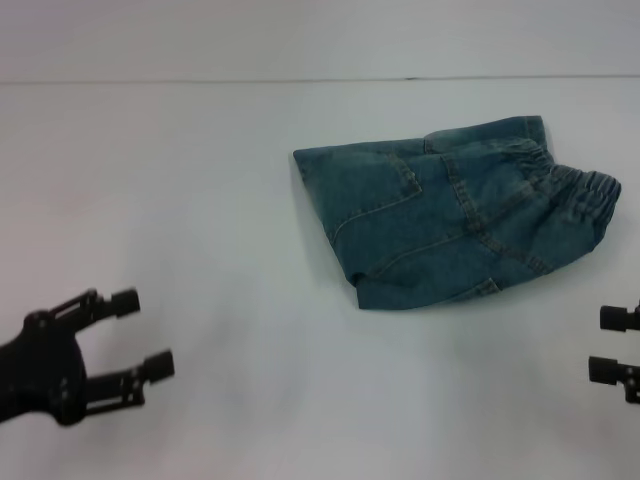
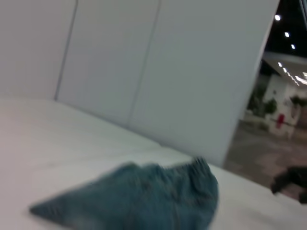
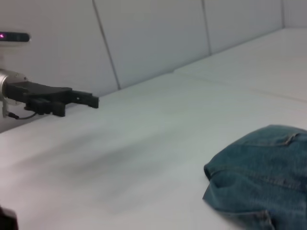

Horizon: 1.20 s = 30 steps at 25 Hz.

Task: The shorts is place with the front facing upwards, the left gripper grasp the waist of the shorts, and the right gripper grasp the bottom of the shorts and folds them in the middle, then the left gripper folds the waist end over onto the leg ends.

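The blue-green denim shorts (image 1: 450,225) lie in a folded bundle on the white table, right of centre. Their ruffled elastic waist (image 1: 585,190) points right. I cannot make out the bottom of the shorts or the leg ends in the bundle. My left gripper (image 1: 142,334) hovers at the near left, open and empty, well apart from the cloth. Only the fingertips of my right gripper (image 1: 607,344) show at the right edge, spread apart, just nearer than the waist. The left wrist view shows the shorts (image 2: 144,199) and, farther off, the right gripper (image 2: 290,179). The right wrist view shows the shorts (image 3: 261,177) and the distant left gripper (image 3: 91,100).
The white table (image 1: 200,200) stretches bare to the left of and behind the shorts. Its far edge (image 1: 320,80) meets a pale panelled wall (image 2: 144,72).
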Each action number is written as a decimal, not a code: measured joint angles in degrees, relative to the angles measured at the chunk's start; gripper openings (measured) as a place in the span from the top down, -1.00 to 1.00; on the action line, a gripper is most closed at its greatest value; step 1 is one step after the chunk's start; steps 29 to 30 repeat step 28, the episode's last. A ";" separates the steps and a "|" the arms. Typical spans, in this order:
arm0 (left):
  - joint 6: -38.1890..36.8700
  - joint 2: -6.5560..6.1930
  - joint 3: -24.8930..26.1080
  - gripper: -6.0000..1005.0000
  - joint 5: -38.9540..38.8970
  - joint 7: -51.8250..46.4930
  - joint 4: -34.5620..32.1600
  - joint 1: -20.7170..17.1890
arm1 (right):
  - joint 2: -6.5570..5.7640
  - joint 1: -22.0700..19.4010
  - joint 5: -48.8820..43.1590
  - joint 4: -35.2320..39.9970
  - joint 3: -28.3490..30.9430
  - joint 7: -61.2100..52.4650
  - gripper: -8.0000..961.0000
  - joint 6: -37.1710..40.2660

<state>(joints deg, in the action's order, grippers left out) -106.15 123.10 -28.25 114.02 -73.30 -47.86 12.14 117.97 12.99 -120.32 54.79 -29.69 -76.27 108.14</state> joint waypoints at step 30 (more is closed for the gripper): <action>-1.10 -0.16 0.92 -0.87 6.22 0.89 0.81 1.22 | 0.18 1.58 -0.86 -0.30 -0.04 3.02 -0.67 0.92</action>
